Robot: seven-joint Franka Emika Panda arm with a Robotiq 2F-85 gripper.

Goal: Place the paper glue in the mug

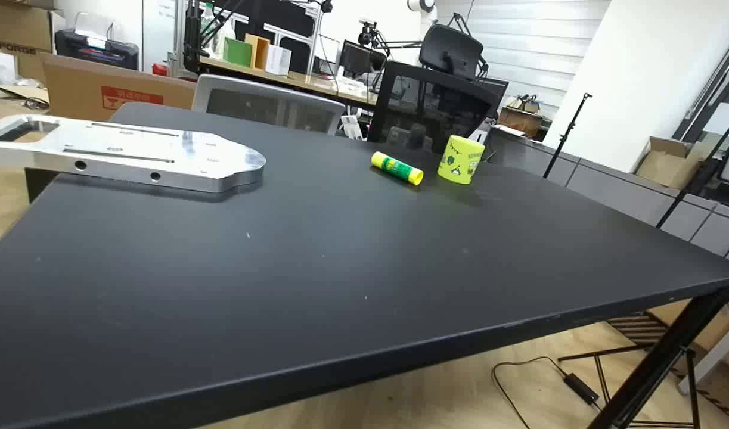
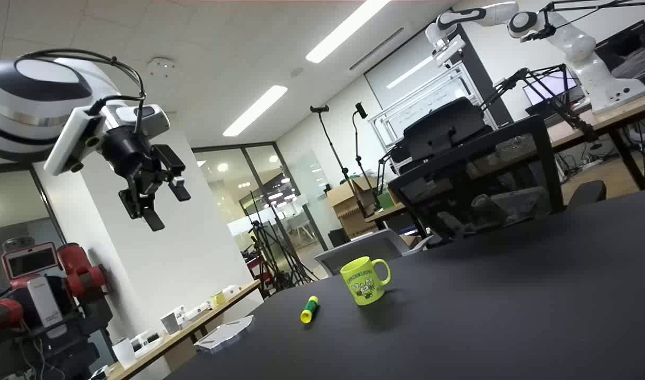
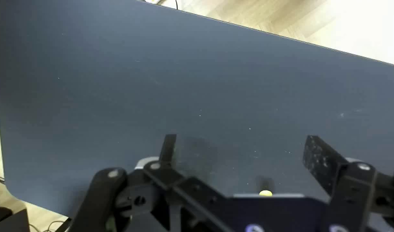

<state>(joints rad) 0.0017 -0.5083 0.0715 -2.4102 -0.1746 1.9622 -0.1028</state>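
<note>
Reach stage, I judged: the hand (image 2: 166,206), spread wide and holding nothing, hung high over the counter (image 1: 281,268). The glue stick (image 1: 397,168) lay near the edge by the chairs (image 1: 436,95), apart from the mug (image 1: 461,159). The next move likely called for descent astride the glue stick.

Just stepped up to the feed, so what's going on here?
The robot arm holds nothing: it hangs above the dark table with its jaws open and empty. The paper glue lies on its side near the mug, not touching it. The mug stands upright, and the glue is not yet in it.
</note>
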